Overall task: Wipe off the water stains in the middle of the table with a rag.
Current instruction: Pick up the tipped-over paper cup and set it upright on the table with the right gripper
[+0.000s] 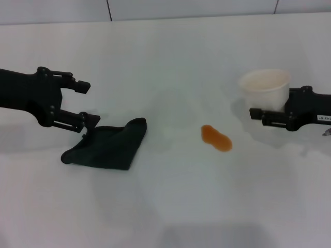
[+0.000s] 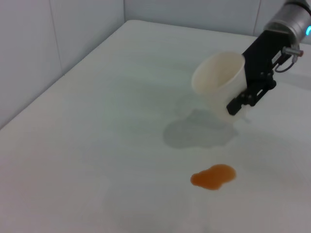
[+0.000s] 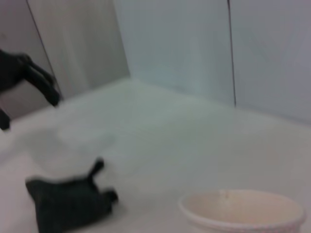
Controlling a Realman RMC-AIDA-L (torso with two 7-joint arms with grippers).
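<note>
Nearest on the table (image 1: 170, 206), the rag (image 1: 106, 146) lay crumpled left of the water stains (image 1: 216, 138). Just above its corner hung the left gripper (image 1: 84, 102), fingers spread and empty. Farther right, the right gripper (image 1: 257, 114) clasped a white cup (image 1: 265, 88).

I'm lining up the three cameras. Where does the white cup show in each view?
Head view: the cup sits at the right, held by the right gripper, beyond the orange stain.
Left wrist view: cup at upper right, tilted, in the right gripper, past the stain.
Right wrist view: only its rim shows at the lower edge.
Shared landmark: the rag in head and right wrist views; not in the left wrist view.
</note>
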